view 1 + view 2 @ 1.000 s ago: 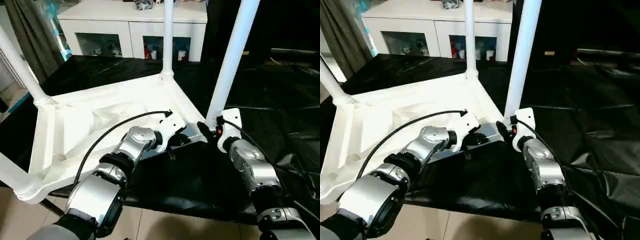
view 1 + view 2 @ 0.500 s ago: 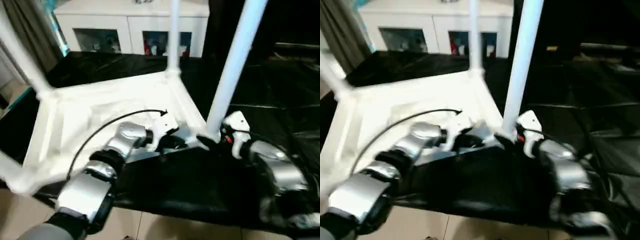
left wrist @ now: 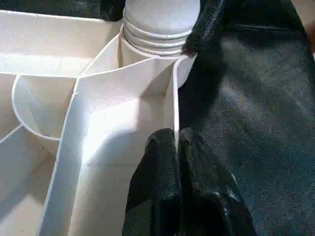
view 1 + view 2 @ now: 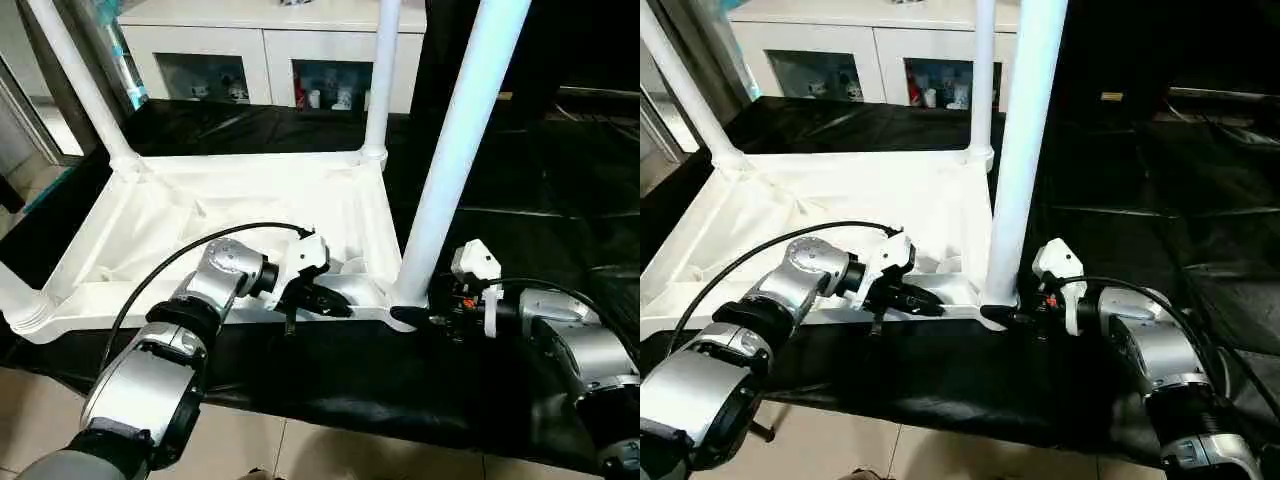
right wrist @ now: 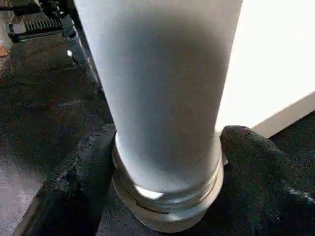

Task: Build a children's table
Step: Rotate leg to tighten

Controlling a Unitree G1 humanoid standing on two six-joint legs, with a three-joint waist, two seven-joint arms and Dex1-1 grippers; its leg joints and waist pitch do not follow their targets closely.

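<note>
Children's table (image 4: 200,215) lies upside down on black-sheeted table (image 4: 560,170), four legs up, white cabinet (image 4: 270,45) behind.

Left gripper (image 3: 176,142) pinched tight on thin near rim wall of tabletop, just beside near-right corner socket.

Near-right leg (image 4: 455,150) stands upright in that socket.

Right gripper (image 5: 165,147) spread wide, black fingers (image 5: 91,167) pressed on both sides of leg's ringed base.

White table (image 4: 240,200), black sheet (image 4: 560,180), white cabinet (image 4: 270,50).
</note>
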